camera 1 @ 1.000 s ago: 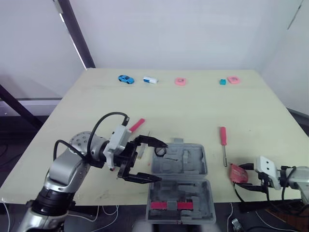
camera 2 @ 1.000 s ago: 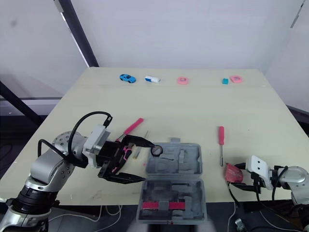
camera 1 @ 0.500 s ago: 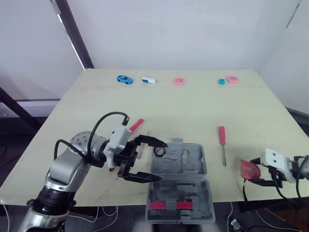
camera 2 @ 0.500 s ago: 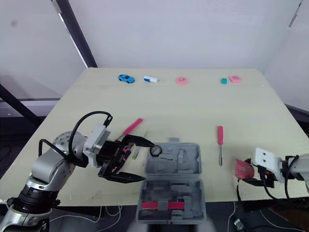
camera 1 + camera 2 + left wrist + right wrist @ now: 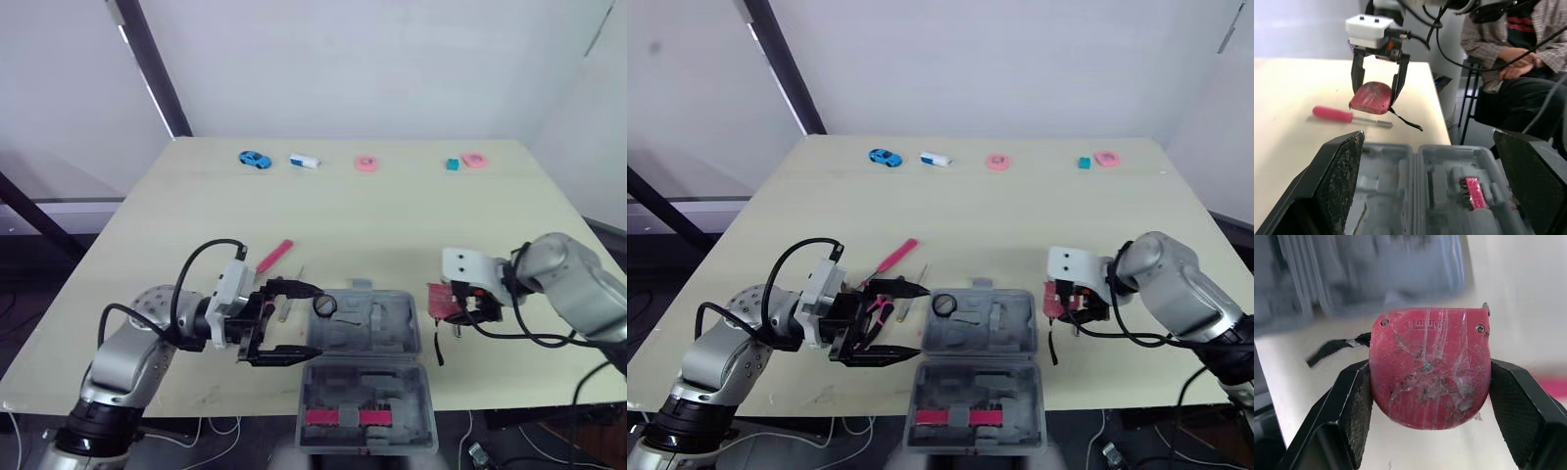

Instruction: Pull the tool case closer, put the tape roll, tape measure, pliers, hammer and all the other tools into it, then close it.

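The grey tool case (image 5: 364,364) lies open at the table's front edge, with a black tape roll (image 5: 326,305) at its far left corner and pink pieces (image 5: 338,416) in its near half. My left gripper (image 5: 294,321) stands open at the case's left edge, holding nothing. A pink and black tool (image 5: 878,311), possibly the pliers, lies under it. My right gripper (image 5: 453,305) is shut on the red tape measure (image 5: 1430,362), just right of the case, and its black strap (image 5: 437,349) hangs down. A pink-handled screwdriver (image 5: 1332,114) lies on the table behind it.
Another pink-handled tool (image 5: 274,255) lies left of the case. Along the far edge sit a blue toy car (image 5: 255,159), a white and blue block (image 5: 305,161), a pink ring (image 5: 366,164), a teal cube (image 5: 452,165) and a pink piece (image 5: 474,160). A seated person (image 5: 1508,49) is off the table's right side.
My right gripper has carried the tape measure from the table's front right corner leftward to beside the case. The left gripper has drawn back slightly, staying open.
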Controlling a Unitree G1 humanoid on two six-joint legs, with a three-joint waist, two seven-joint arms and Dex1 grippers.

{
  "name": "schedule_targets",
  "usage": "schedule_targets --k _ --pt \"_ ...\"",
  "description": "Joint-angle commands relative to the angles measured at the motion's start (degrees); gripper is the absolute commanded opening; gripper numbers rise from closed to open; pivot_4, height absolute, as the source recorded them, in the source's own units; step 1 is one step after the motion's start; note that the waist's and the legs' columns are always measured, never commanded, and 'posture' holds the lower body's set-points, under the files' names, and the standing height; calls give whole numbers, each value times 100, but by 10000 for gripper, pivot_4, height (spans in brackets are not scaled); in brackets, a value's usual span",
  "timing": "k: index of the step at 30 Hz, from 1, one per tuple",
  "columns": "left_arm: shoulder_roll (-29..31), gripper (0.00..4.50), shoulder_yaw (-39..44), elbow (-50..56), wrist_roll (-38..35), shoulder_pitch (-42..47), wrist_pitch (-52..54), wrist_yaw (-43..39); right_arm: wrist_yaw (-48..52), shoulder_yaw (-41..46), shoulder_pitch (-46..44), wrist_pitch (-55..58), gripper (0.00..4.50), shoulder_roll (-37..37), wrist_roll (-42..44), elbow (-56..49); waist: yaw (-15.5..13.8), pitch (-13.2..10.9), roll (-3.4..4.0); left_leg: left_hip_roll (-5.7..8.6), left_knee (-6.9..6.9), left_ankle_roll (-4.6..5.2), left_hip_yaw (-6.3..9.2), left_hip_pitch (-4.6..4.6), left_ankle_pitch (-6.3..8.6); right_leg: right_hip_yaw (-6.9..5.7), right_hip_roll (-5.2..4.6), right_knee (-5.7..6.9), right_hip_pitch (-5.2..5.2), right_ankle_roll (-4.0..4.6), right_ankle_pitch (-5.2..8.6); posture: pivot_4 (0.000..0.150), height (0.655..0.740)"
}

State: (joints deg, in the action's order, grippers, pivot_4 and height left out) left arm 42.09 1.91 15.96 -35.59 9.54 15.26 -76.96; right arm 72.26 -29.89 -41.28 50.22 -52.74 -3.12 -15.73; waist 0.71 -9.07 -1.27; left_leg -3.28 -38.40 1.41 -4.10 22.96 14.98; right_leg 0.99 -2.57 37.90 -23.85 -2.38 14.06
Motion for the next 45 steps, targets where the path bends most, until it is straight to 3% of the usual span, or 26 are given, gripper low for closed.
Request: schedule_targets --k 1,8,15,45 --pt "30 45000 268 311 -7 -243 -87 244 29 -446 -648 688 29350 462 -83 58 -1 0 0 0 0 0 0 0 0 1 -1 -1 0 0 0 1500 7400" --pt "150 45000 703 516 90 -879 -198 609 -199 -1653 -1212 685 29350 1206 -584 725 -3 0 0 -1 1 0 -4 2 0 -4 -3 2 -5 1 0 1500 7400" --pt "332 45000 1106 521 160 -1261 -302 704 -208 -2188 -1418 303 29350 1450 -983 1505 8 0 0 1 1 0 -12 5 0 -7 -9 4 -7 4 0 1500 7400" --pt "248 45000 927 353 105 -1054 -350 651 -360 -1863 -1153 -140 29350 2008 -1233 1886 14 0 0 1 4 0 -11 4 0 -10 -8 5 -7 2 -1 1500 7400"
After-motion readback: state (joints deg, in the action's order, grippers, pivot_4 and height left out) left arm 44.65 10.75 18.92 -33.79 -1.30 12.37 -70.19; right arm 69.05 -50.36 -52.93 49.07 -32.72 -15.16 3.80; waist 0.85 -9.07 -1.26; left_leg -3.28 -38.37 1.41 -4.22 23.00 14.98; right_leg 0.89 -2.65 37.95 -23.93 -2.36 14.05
